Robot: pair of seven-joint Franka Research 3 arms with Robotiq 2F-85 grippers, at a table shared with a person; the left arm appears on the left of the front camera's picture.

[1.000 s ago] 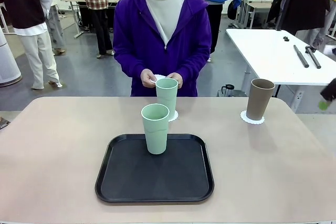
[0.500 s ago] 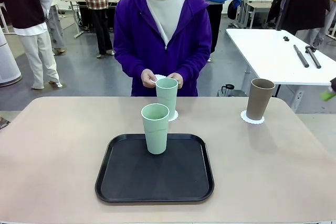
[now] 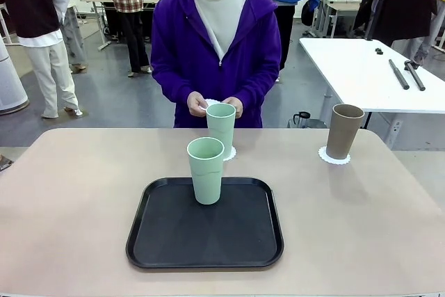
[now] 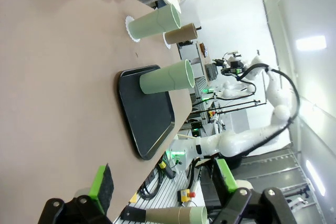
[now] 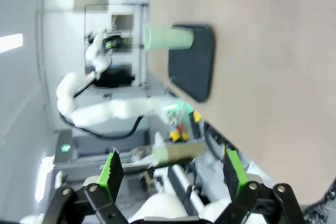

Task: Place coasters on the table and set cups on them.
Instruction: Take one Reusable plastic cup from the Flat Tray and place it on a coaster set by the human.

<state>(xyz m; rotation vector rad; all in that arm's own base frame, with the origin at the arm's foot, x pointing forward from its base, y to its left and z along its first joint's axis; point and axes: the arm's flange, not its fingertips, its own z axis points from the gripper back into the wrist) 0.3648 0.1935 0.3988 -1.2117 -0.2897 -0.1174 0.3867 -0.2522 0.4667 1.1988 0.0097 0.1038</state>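
Note:
One mint green cup [image 3: 206,170] stands on the black tray [image 3: 174,241]. A second mint cup [image 3: 221,129] stands on a lacy white coaster [image 3: 230,153] just beyond the tray. On the table [image 3: 83,193] at the far right, the brown cup [image 3: 343,131] stands on its own coaster [image 3: 334,158]. The person in purple holds another coaster [image 3: 208,103] in both hands. My left gripper [image 4: 163,182] hangs open over the table's near side, far from the cups [image 4: 167,77]. My right gripper [image 5: 173,170] is open too, well away from the tray [image 5: 194,61].
A white table [image 3: 361,74] with dark tools stands behind at the right. People stand about in the background. Bare tabletop lies to the left and right of the tray.
The right gripper's green fingertip, seen at the front view's right edge, has drawn back out of the picture. Cups, coasters and the person's hands have not moved.

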